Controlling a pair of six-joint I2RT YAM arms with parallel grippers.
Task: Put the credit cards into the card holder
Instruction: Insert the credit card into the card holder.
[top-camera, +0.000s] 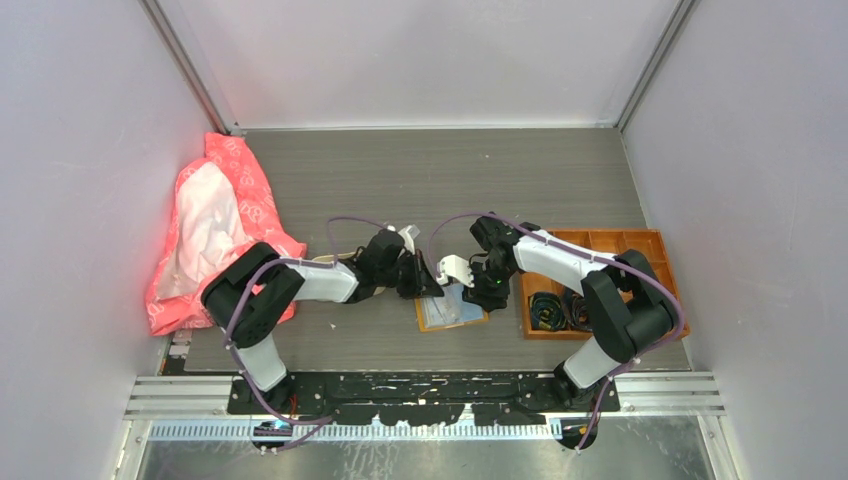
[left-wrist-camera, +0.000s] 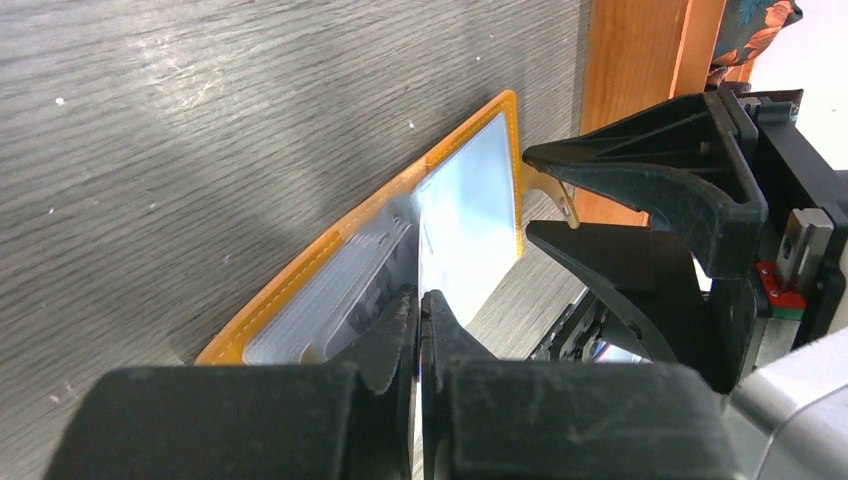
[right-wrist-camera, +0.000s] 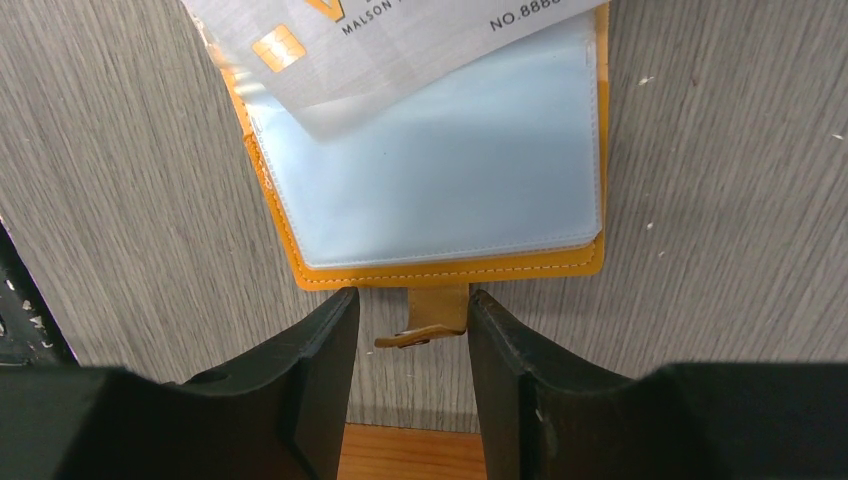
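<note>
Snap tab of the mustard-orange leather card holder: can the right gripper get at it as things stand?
Probably yes: the snap tab of the card holder lies bare between the open fingers of the right gripper, nothing across it.

Silver card (right-wrist-camera: 400, 35) over open mustard card holder (right-wrist-camera: 450, 272)

i have open table along the far edge. pink cloth (top-camera: 215, 225) blocks the left edge, orange box (top-camera: 640, 245) the right; my left gripper (left-wrist-camera: 420, 300), clamping a credit card (right-wrist-camera: 400, 40), and right gripper (right-wrist-camera: 405, 300) crowd the card holder (top-camera: 450, 312).
</note>
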